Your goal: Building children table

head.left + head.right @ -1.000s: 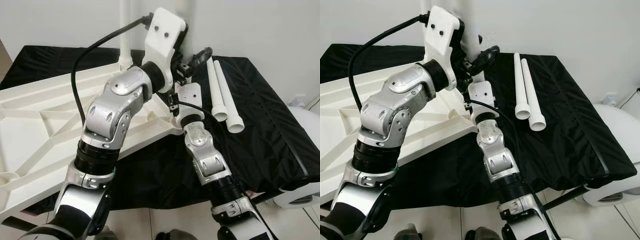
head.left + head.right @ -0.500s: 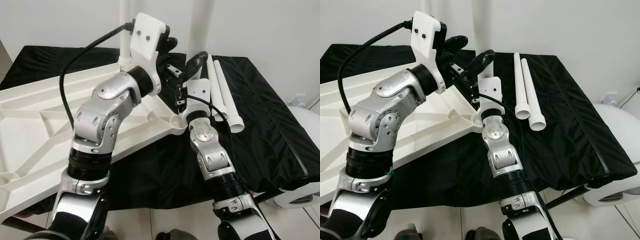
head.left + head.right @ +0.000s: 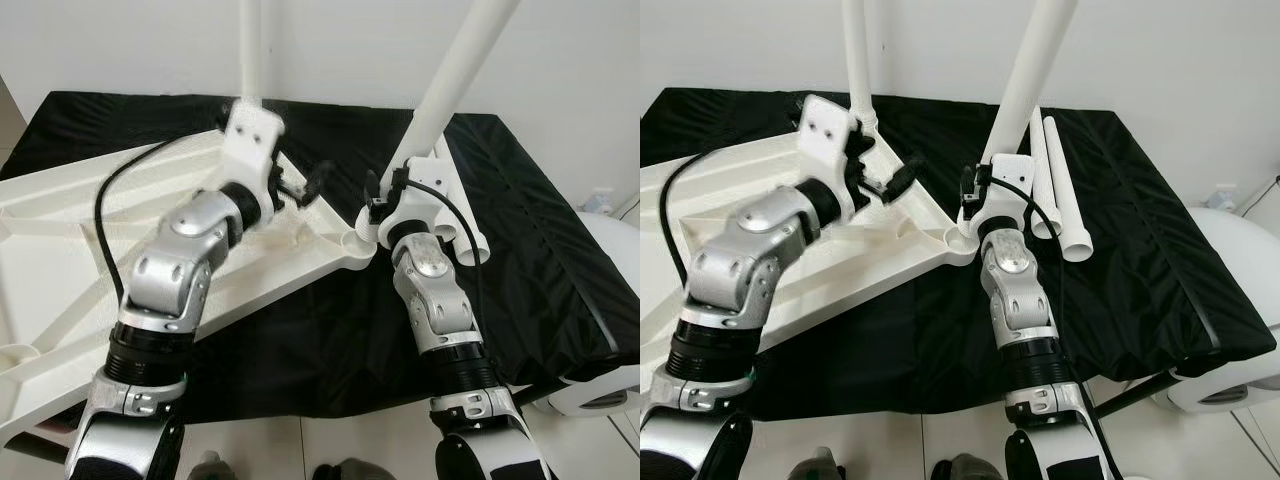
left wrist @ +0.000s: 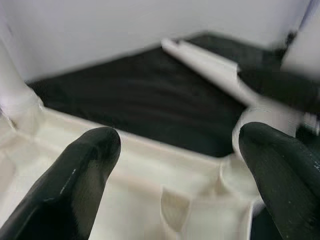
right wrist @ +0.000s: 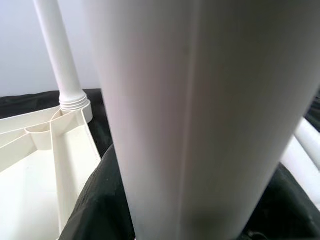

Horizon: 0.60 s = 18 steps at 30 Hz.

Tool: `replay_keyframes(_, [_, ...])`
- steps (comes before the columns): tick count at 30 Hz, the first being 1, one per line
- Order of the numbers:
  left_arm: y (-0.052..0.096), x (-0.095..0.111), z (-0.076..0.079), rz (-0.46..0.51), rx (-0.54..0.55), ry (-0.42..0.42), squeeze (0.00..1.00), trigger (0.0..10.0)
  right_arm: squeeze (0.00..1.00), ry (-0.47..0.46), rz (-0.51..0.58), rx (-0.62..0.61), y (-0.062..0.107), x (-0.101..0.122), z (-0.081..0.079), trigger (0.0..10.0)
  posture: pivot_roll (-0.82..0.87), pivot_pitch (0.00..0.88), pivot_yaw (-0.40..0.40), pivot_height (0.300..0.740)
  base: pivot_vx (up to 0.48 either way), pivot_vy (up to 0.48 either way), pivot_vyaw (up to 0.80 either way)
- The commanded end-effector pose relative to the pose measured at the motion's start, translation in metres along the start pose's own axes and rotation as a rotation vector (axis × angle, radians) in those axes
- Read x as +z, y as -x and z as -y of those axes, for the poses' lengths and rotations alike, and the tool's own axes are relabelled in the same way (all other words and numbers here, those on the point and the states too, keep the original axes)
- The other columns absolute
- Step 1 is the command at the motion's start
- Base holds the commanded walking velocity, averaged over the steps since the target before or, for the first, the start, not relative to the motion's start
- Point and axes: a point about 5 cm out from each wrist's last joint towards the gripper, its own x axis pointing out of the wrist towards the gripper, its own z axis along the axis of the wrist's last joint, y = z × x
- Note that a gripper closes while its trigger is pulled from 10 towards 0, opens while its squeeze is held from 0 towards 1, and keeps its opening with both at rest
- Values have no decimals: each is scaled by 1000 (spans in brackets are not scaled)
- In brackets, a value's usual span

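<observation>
- Right gripper [image 3: 385, 190]: clamped on a tilted white leg [image 3: 450, 85], whose lower end sits at the corner socket [image 3: 355, 240] of the upturned tabletop [image 3: 60, 260].
- Left gripper [image 3: 305, 185]: fingers [image 4: 80, 175] spread, over the tabletop just left of that socket.
- Behind it: a second leg [image 3: 250, 50], upright in its socket.
- Right of the right gripper: two loose legs [image 3: 1060, 190] on black cloth [image 3: 540, 230].

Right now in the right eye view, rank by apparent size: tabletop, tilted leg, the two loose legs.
1. Tabletop, largest.
2. Tilted leg by the right gripper, nearer the camera.
3. Two loose legs, alike; no ranking.
</observation>
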Motion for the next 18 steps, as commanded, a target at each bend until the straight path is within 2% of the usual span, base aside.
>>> replay_keyframes(1, [-4, -7, 6, -28, -1, -23, 0, 10000, 0, 8, 19, 2, -3, 4, 2, 10000, 79, 0, -77, 740, 0, 0, 0])
replay_keyframes(3, [-4, -7, 6, -28, -1, -23, 0, 10000, 0, 8, 19, 2, -3, 4, 2, 10000, 79, 0, -77, 740, 0, 0, 0])
replay_keyframes(5, [-7, -20, 14, -69, -25, -32, 0, 10000, 0, 14, 32, 11, -4, 8, 1, 10000, 78, 0, -79, 740, 0, 0, 0])
replay_keyframes(12, [-9, -29, 23, -88, -46, -39, 0, 10000, 0, -19, 23, 37, -5, 8, 0, 10000, 81, 0, -83, 740, 0, 0, 0])
replay_keyframes(13, [-11, -35, 29, -106, -66, -58, 0, 10000, 0, -28, 20, 47, -5, 8, -1, 10000, 80, 0, -82, 740, 0, 0, 0])
replay_keyframes(16, [-12, -40, 35, -119, -87, -59, 0, 10000, 0, -33, 19, 53, -4, 8, -1, 10000, 81, 0, -82, 740, 0, 0, 0])
replay_keyframes(17, [-13, -44, 43, -131, -114, -60, 0, 10000, 0, -30, 20, 56, -4, 8, -1, 10000, 82, 0, -83, 740, 0, 0, 0])
replay_keyframes(18, [-13, -44, 43, -131, -114, -60, 0, 10000, 0, -30, 20, 56, -4, 8, -1, 10000, 82, 0, -83, 740, 0, 0, 0])
